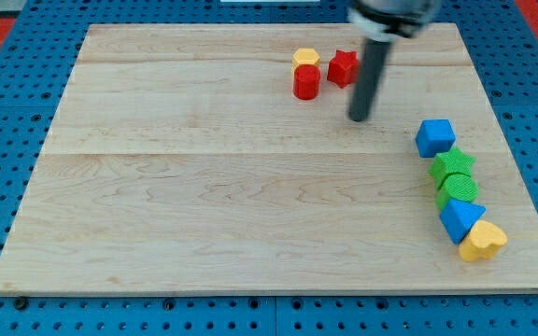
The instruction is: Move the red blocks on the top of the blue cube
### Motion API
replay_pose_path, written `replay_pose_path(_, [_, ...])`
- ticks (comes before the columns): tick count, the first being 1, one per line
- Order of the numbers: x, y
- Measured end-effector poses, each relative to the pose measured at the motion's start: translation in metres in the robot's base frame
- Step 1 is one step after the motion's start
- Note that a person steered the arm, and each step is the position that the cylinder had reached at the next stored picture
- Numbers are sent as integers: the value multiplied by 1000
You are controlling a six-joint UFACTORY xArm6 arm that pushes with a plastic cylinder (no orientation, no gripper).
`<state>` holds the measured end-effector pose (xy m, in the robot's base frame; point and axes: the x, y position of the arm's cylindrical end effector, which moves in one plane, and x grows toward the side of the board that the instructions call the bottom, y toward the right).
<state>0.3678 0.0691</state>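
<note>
One dark rod comes down from the view's top, and my tip (360, 118) rests on the wooden board (204, 215), touching no block. Just up-left sit the red cylinder (306, 82) and the red block (343, 67), near a yellow block (306, 58). Right of my tip lies the blue cube (434, 137), heading a row: green star (451, 165), green cylinder (459, 189), blue triangle (460, 220), yellow heart (482, 241).
</note>
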Motion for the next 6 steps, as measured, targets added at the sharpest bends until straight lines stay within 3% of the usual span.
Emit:
replay_pose_path(1, [-29, -100])
replay_pose_path(2, [-59, -88])
replay_pose_path(3, [-53, 1])
replay_pose_path(5, [2, 89])
replay_pose_path(6, [7, 69])
